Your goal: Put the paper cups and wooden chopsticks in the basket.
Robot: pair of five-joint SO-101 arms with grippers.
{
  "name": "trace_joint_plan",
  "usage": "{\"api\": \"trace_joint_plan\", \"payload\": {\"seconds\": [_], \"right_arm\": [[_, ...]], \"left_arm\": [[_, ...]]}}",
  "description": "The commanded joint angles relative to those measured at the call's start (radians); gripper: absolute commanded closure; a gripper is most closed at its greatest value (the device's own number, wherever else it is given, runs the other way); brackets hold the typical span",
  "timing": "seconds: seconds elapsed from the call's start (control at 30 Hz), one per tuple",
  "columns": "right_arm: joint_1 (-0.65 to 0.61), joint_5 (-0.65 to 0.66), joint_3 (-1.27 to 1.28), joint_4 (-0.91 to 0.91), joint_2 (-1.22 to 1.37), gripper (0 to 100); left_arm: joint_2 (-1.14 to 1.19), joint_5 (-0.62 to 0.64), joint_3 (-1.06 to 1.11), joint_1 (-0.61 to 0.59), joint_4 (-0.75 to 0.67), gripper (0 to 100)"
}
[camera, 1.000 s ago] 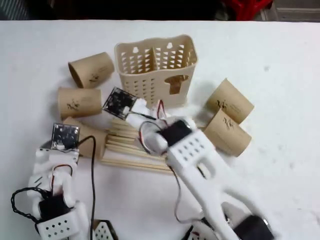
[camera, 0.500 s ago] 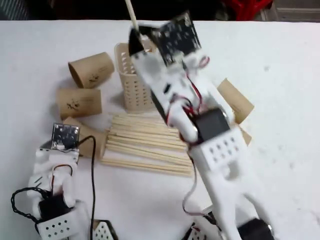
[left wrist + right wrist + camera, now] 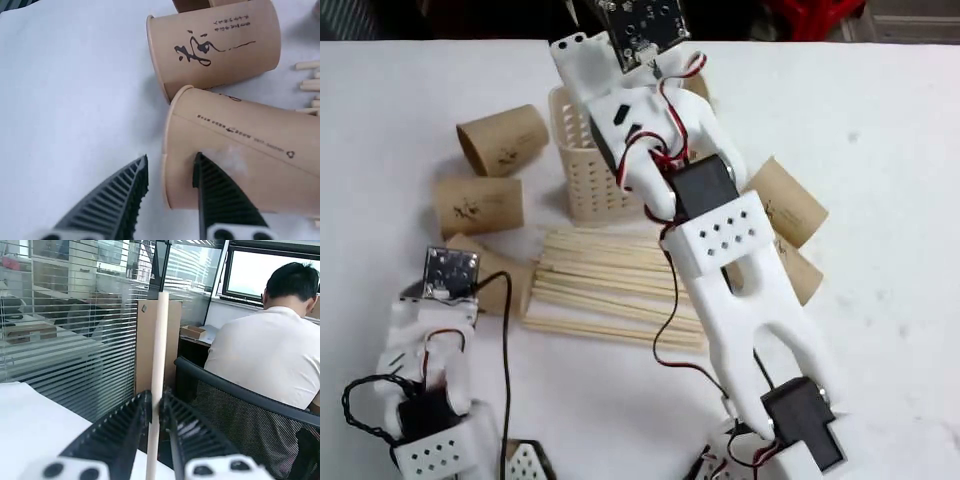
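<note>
Right gripper (image 3: 156,402) is clamped on one chopstick (image 3: 161,340), long axis running straight out past the fingertips, high over the basket (image 3: 582,185) at 12 o'clock. Left gripper (image 3: 170,167), fingers apart, straddles the rim of a cup (image 3: 250,145) lying sideways, mouth toward 9 o'clock, with bare table (image 3: 380,130) beyond.

A corner of a white worktop (image 3: 880,150) shows at lower left; beyond its edge hang grey slatted blinds (image 3: 65,315); a brown board (image 3: 172,340) stands upright beside a black mesh chair (image 3: 235,410); a bright window (image 3: 255,270) glows above.
</note>
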Motion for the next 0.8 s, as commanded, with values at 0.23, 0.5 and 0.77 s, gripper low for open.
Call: {"api": "trace_joint_plan", "payload": {"seconds": [0.23,0.5,0.77], "right_arm": [[0.012,-0.008,-0.043,-0.033,0.022,98.2],[0.013,-0.043,-0.002,-0.047,0.077,98.2],[0.028,-0.074,0.063,-0.039,0.105,97.7]], "left_arm": [[-0.001,-0.011,0.014,0.002,0.026,83],[-0.001,-0.011,0.014,0.002,0.026,83],[-0.001,-0.011,0.014,0.002,0.026,83]]}}
